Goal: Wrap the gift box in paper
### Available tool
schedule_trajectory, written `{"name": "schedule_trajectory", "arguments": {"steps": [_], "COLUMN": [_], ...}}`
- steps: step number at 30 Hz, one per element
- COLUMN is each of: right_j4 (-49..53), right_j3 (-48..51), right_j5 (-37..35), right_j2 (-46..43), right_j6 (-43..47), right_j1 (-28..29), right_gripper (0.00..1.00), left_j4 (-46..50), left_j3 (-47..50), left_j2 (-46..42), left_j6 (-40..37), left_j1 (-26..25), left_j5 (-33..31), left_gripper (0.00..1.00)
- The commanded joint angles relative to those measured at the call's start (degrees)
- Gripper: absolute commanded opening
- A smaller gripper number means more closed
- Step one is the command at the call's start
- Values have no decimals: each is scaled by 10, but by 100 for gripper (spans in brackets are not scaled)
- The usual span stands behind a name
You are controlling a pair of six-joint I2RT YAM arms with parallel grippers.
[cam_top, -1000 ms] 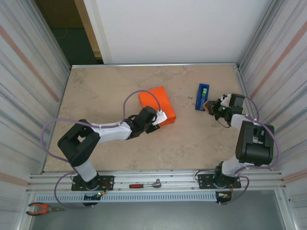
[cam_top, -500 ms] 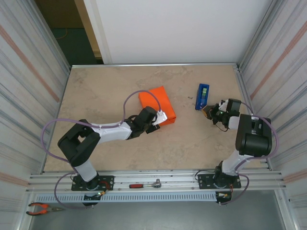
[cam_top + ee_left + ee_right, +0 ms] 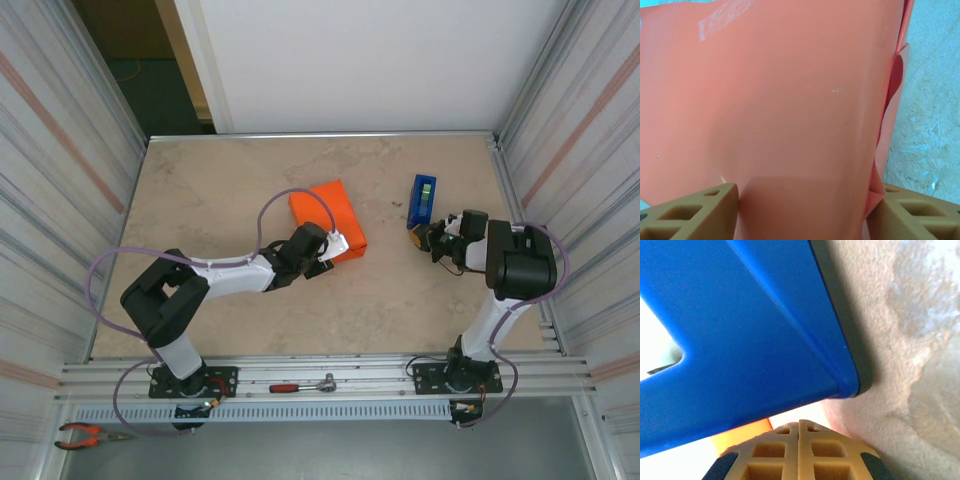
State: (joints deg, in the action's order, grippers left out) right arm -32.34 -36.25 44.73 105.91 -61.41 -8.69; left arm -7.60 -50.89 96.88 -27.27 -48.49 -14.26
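Observation:
The orange paper (image 3: 328, 218) is folded into a box-shaped parcel at the table's middle, and the gift box inside is hidden by it. A clear tape strip (image 3: 722, 17) sits on the paper's top. My left gripper (image 3: 335, 245) straddles the parcel's near right end. Its two tan fingers (image 3: 695, 215) press the paper (image 3: 800, 110) from either side, and a loose fold bulges by the right one. My right gripper (image 3: 425, 240) is shut, its tips (image 3: 799, 432) just off the near corner of a blue tape dispenser (image 3: 422, 200) (image 3: 740, 325).
The beige table (image 3: 220, 190) is walled by ribbed panels left and right and a white wall at the back. A red-handled ratchet (image 3: 305, 385) lies on the front rail. Orange pliers (image 3: 85, 433) lie at the near left.
My right gripper has slid left and a little nearer, from beside the dispenser to its near corner, staying shut. The left arm and the parcel have not moved.

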Motion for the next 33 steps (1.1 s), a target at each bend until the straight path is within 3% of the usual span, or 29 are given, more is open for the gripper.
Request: {"name": "schedule_trajectory", "arguments": {"steps": [1,7,14,20,33], "right_j4": [44,148,182,153,29], "right_j3": [6,2,34,73,150], "right_j5": [15,13,-9,-54,-148], "right_j2": [-58,-161,-257,-308,-350], "right_j6": [22,84,125,147,176], "right_j1": [2,21,96,192,341], "right_gripper": [0,0,0,0,0], "left_j4": [21,20,19,20,21], "left_j3": [0,1,1,2,2], "left_j2": [21,22,20,20,22], "left_j6": [-7,-7,-8,-8,-7], "left_j1": [-1,-1,-1,-1,-2], "left_j5": [5,4,4,5,5], "left_gripper": [64,64,64,64,64]}}
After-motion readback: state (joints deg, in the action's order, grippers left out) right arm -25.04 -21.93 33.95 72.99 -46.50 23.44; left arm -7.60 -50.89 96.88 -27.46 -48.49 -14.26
